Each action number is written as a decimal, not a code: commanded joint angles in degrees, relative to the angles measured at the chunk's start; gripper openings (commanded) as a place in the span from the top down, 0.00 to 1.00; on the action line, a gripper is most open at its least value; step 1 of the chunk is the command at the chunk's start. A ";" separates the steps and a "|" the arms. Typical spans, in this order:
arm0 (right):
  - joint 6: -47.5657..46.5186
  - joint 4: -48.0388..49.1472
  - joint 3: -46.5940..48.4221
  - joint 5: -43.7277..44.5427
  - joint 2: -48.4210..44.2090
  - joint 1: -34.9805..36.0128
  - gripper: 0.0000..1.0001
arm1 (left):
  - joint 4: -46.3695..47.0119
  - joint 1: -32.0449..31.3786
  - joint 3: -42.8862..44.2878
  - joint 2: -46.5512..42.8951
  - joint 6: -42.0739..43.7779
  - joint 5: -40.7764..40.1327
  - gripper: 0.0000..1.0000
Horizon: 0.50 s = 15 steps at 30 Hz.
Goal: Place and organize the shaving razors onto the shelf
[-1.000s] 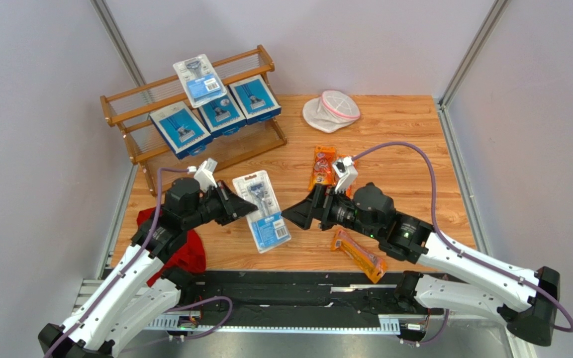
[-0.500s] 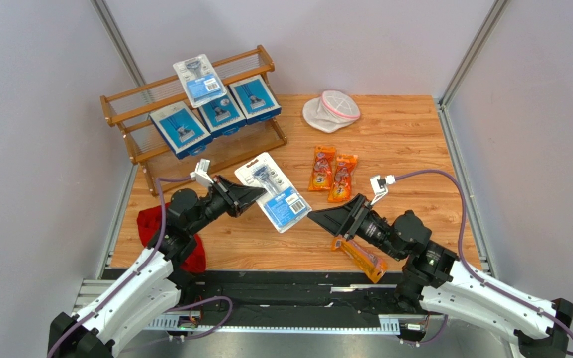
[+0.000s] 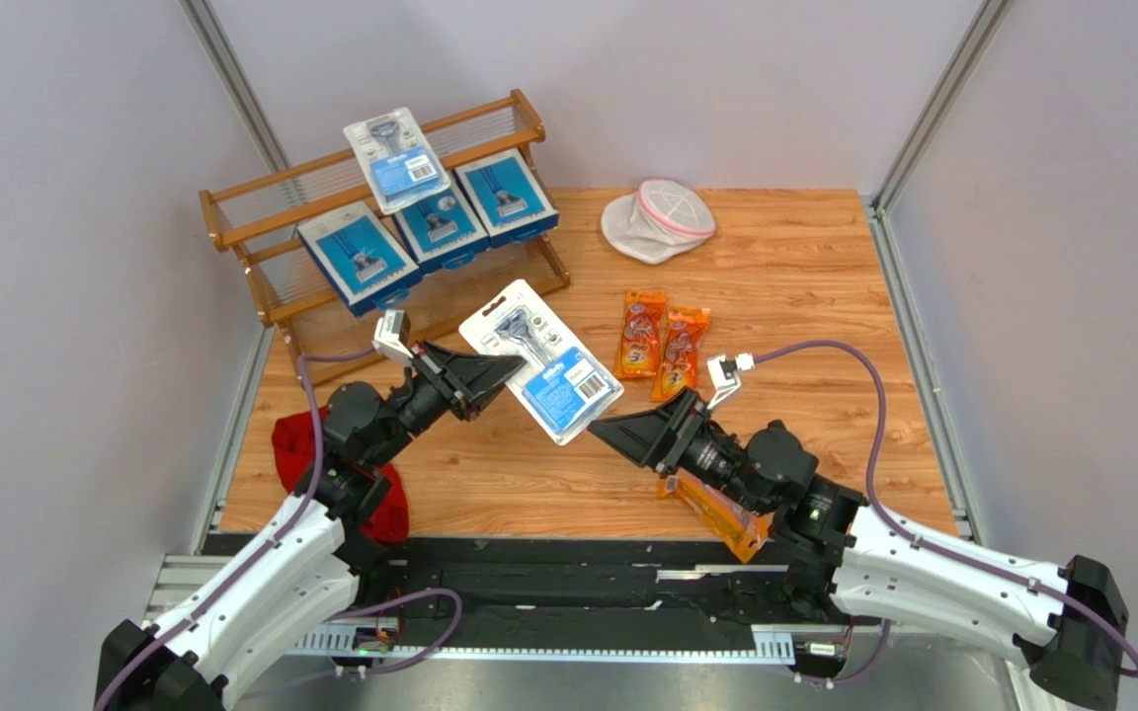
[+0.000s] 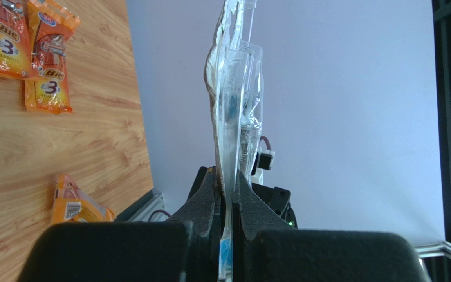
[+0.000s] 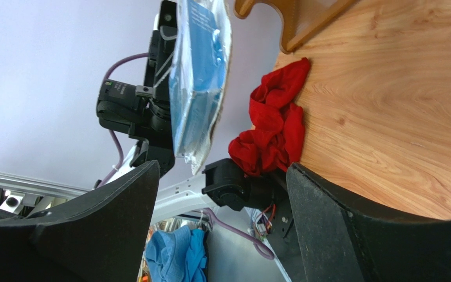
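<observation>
My left gripper (image 3: 498, 379) is shut on a clear blister pack (image 3: 543, 359) with a blue label and holds it above the table, in front of the shelf; the left wrist view shows the pack edge-on (image 4: 232, 117). My right gripper (image 3: 608, 431) is open and empty, just right of the pack's lower corner; the pack also shows in the right wrist view (image 5: 198, 82). The brown wooden shelf (image 3: 234, 202) holds three flat blue boxes (image 3: 437, 219) and another blister pack (image 3: 397, 157). Two orange bags (image 3: 660, 341) lie mid-table and a third (image 3: 712, 508) under my right arm.
A red cloth (image 3: 356, 477) lies at the front left, under my left arm. A round white pouch with pink trim (image 3: 660, 219) sits at the back. Grey walls close in both sides.
My left gripper has lifted the blister pack higher and carried it back toward the shelf. My right gripper was already open and has begun to close.
</observation>
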 commanded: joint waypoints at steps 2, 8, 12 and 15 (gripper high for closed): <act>-2.02 11.99 1.44 1.69 3.56 0.44 0.20 | 4.46 0.12 1.09 -0.60 -1.16 -0.43 1.00; -2.20 17.09 2.68 0.29 8.84 0.44 0.36 | 3.59 0.12 0.92 -0.77 -1.07 0.36 1.00; -1.67 18.94 3.38 -0.33 11.57 0.44 0.48 | 1.92 0.12 0.74 -1.74 -0.63 0.71 1.00; -2.02 19.21 3.56 0.63 11.40 0.44 0.51 | 1.39 0.12 0.48 -2.27 -0.45 1.33 1.00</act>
